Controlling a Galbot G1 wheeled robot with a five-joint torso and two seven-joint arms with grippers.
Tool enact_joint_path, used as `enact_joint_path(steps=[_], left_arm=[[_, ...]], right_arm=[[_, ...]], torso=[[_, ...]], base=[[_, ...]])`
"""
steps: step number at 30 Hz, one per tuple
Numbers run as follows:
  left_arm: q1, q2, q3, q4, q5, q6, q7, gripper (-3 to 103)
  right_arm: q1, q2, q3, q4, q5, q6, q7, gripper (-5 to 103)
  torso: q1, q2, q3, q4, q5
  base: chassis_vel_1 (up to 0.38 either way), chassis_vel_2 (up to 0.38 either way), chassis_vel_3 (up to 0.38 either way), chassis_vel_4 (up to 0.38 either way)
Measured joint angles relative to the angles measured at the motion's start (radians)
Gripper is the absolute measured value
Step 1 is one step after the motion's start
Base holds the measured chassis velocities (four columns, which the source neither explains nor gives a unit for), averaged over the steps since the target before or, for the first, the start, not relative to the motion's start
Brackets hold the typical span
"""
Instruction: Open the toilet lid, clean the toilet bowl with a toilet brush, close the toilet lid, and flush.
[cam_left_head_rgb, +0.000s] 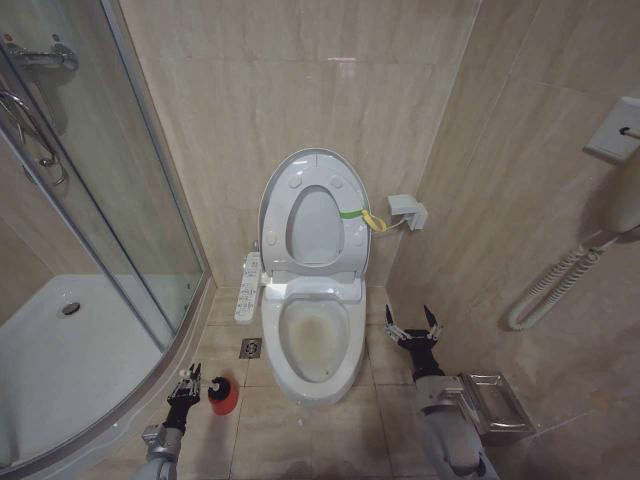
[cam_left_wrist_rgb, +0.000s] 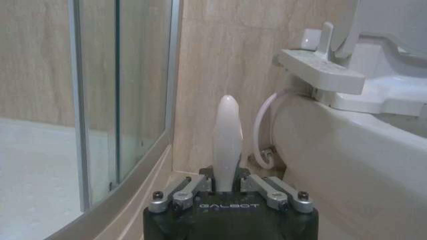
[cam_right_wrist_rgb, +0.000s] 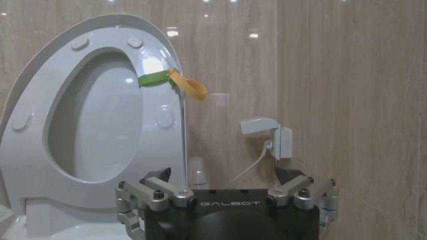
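Observation:
The toilet lid (cam_left_head_rgb: 315, 225) stands upright against the wall with the seat (cam_left_head_rgb: 345, 190) raised against it; its green strap and yellow loop (cam_right_wrist_rgb: 175, 81) stick out at one edge. Below lies the toilet bowl (cam_left_head_rgb: 340, 345), uncovered, with a brownish stain inside. My left gripper (cam_left_head_rgb: 187, 383) is low on the floor beside the red holder (cam_left_head_rgb: 225, 399). In the left wrist view it (cam_left_wrist_rgb: 227, 182) is shut on the pale handle of the toilet brush (cam_left_wrist_rgb: 227, 135). My right gripper (cam_left_head_rgb: 413, 325) hangs open to the right of the bowl, facing the raised lid (cam_right_wrist_rgb: 93, 125).
A curved glass shower enclosure (cam_left_head_rgb: 120, 200) and its white tray (cam_left_head_rgb: 60, 350) fill the left. A control panel (cam_left_head_rgb: 247, 288) juts from the toilet's left side above a floor drain (cam_left_head_rgb: 250, 347). On the right wall are a small box (cam_left_head_rgb: 408, 210), a handset with a coiled cord and a metal holder (cam_left_head_rgb: 490, 400).

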Motion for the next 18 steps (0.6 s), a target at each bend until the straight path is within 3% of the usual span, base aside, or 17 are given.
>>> enact_joint_path(steps=[10, 18], left_arm=[[-0.033, -0.017, -0.012, 0.098, -0.019, 0.007, 0.055, 19], [-0.047, -0.022, -0.013, 0.118, -0.047, 0.048, 0.093, 19]], right_arm=[[0.000, 0.000, 0.000, 0.000, 0.000, 0.000, 0.000, 100], [0.000, 0.000, 0.000, 0.000, 0.000, 0.000, 0.000, 100]], torso=[[0.000, 0.000, 0.000, 0.0001, 0.0000], [0.000, 0.000, 0.000, 0.0000, 0.0000]], base=[[0.000, 0.000, 0.000, 0.000], [0.000, 0.000, 0.000, 0.000]])
